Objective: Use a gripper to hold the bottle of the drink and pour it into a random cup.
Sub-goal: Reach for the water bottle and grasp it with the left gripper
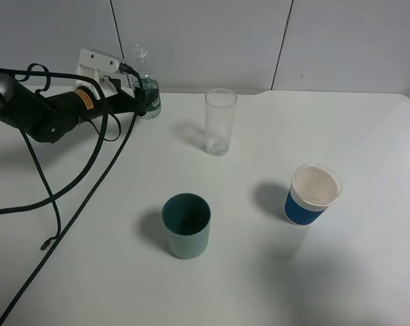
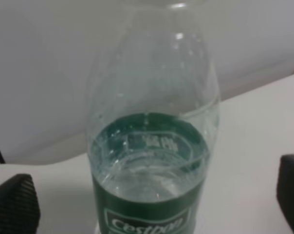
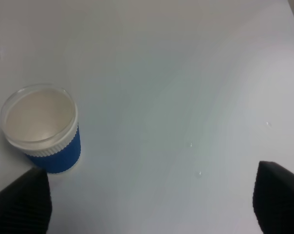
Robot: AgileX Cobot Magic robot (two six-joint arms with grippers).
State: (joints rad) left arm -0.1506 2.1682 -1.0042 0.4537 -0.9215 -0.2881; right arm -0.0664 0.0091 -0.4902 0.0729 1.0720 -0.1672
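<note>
Standing near the back edge of the white table (image 1: 368, 136), close to the grey wall (image 1: 205, 41), the small clear plastic bottle with a green label band (image 1: 149, 96) sits between the 2 black fingers (image 2: 13, 202) of the left tool (image 1: 140, 96), spread wide and clear of both sides. The tall clear straight-sided glass (image 1: 220, 122) stands near, bare table between. The short teal-green cup (image 1: 186, 225) and the blue cup with white rim (image 1: 312, 195) stand well apart. The right tool (image 3: 152, 200) hangs wide above open table beside the blue cup.

A robotics lab bench: plain white table (image 1: 368, 136), grey panelled wall (image 1: 341, 41), cabled robot arm (image 1: 49, 119).
</note>
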